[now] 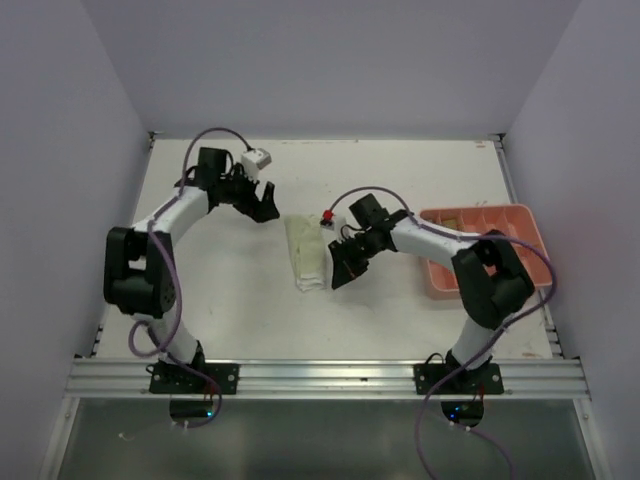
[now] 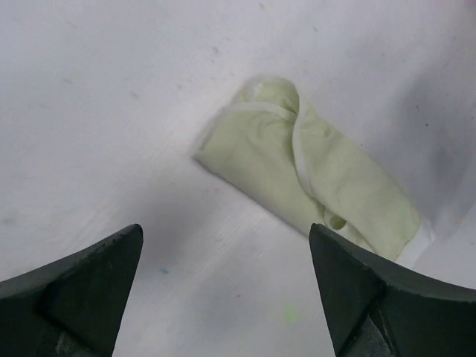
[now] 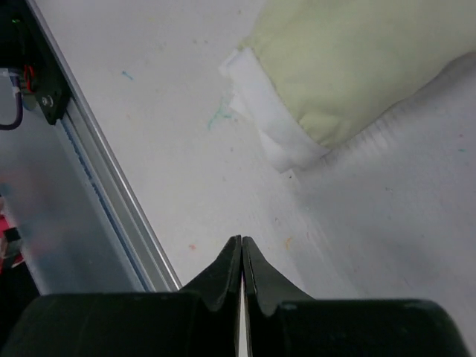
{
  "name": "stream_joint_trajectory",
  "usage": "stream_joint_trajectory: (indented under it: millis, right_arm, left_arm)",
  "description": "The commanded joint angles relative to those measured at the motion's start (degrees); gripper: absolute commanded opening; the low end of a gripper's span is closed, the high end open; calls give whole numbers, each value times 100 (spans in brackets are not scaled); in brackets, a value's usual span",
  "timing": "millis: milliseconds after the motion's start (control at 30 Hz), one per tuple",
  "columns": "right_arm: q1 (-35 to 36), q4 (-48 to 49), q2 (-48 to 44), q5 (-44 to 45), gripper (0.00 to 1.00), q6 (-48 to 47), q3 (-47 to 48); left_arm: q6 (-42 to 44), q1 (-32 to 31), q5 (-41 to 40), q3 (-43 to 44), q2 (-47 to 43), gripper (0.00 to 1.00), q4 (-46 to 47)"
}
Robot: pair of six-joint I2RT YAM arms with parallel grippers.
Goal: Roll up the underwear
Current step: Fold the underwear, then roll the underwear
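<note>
Wide apart and empty, the left gripper [image 2: 224, 232] is being held over the counter [image 2: 89, 111], near the pale yellow-green underwear [image 2: 312, 178] lying folded in a strip mid-counter. Nothing is being gripped by the right gripper [image 3: 242, 245], pressed fully shut beside the white waistband [image 3: 271, 130]. Soft, light cloth is being judged likely to unfold; its thick middle is being favoured for grasping.

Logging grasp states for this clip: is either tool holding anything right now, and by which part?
Nothing is held. The left tool stands open short of the pale yellow-green underwear; the right tool is shut empty beside it.
</note>
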Motion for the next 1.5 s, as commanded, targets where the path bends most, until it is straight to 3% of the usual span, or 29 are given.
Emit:
stream_joint_trajectory:
  millis: [0, 33, 67, 133, 167, 200, 233, 267, 300, 367, 400, 533, 667, 800, 1033, 1467]
  right_arm:
    - [-97, -214, -1490, 246, 8, -792, -9]
    - [-97, -196, -1805, 639, 12, -924, 52]
    - [-97, -196, -1896, 765, 26, -1274, 131]
    - [-97, -283, -1871, 1002, 45, -1601, 507]
    - [-97, -362, -1653, 1047, 58, -1846, 666]
    - [-97, -415, -1502, 1004, 60, -1953, 824]
    - [-97, -503, -1275, 899, 61, -2041, 1244]
    - [-97, -721, -803, 689, 57, -2068, 1491]
    - [-97, -897, -459, 574, 51, -1972, 1764]
    - [-114, -1206, 105, 127, 39, -1692, 2459]
    - [-123, -1120, 499, -84, 39, -1551, 2548]
    - [-123, -364, 915, -323, 34, -849, 2461]
    - [-97, -109, 1302, -517, 31, -504, 2408]
    - [-44, -11, 1653, -596, 30, -398, 2267]
    - [-27, 59, 2014, -482, 29, -267, 2127]
    - [-9, 85, 2199, -552, 27, -249, 1907]
  left_arm:
    - [219, 365, -73, -502, -1997, 100, 1362]
    - [326, 382, -109, -574, -2229, 100, 1452]
    - [371, 391, -170, -610, -2380, 100, 1461]
    - [-23, 400, -695, -671, -2583, 100, 1619]
    - [402, 400, -628, -602, -2557, 100, 1245]
    - [902, 400, -419, -297, -2496, 100, 841]
    - [1421, 400, 280, -128, -2435, 100, 367]
    - [1878, 400, 495, -74, -2408, 100, -273]
    - [2275, 287, 471, -378, -2495, 100, -244]
    - [2462, -64, -318, -1011, -3019, 97, 271]
    - [2811, -509, -511, -1736, -3223, 96, 492]
    - [3412, -1523, -1250, -2946, -3883, 83, 1065]
    - [3657, -2095, -1392, -3571, -4033, 68, 1311]
    - [3974, -2587, -1217, -4142, -4016, 66, 1698]
    - [4651, -3027, -804, -4390, -3718, 66, 2077]
    - [5021, -3142, -1304, -4275, -2733, 64, 2382]
